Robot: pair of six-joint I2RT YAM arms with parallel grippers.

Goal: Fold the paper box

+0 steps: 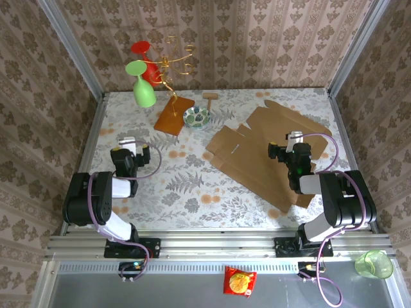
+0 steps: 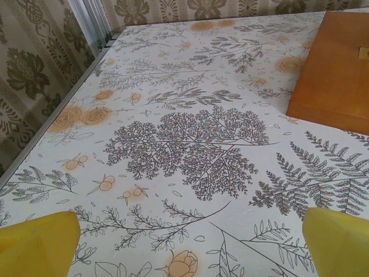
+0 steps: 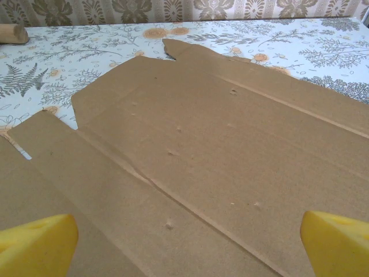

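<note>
A: What is the task's thing made of, and where does it lie?

B: The tan-brown corrugated cardboard paper box (image 1: 257, 151) (image 3: 219, 156) lies flat and unfolded on the right half of the table. It has long creases, cut flaps and some small dents.

A: And the tools?

B: The right gripper (image 1: 295, 138) (image 3: 187, 245) hovers over the cardboard. Its yellow fingers are spread wide and empty. The left gripper (image 1: 126, 142) (image 2: 187, 248) is spread wide and empty too, over the white cloth printed with ferns (image 2: 190, 144).

A: What else is around?

B: At the far side lies a smooth reddish-brown wooden board (image 1: 174, 115) (image 2: 337, 69). A small patterned bowl (image 1: 196, 117) is just beside it. On the board stands a gold wire stand (image 1: 173, 64), with a green goblet (image 1: 142, 86) and a red goblet (image 1: 146, 61) hanging from it. The print on the red packet (image 1: 239, 281) is too small to read.
</note>
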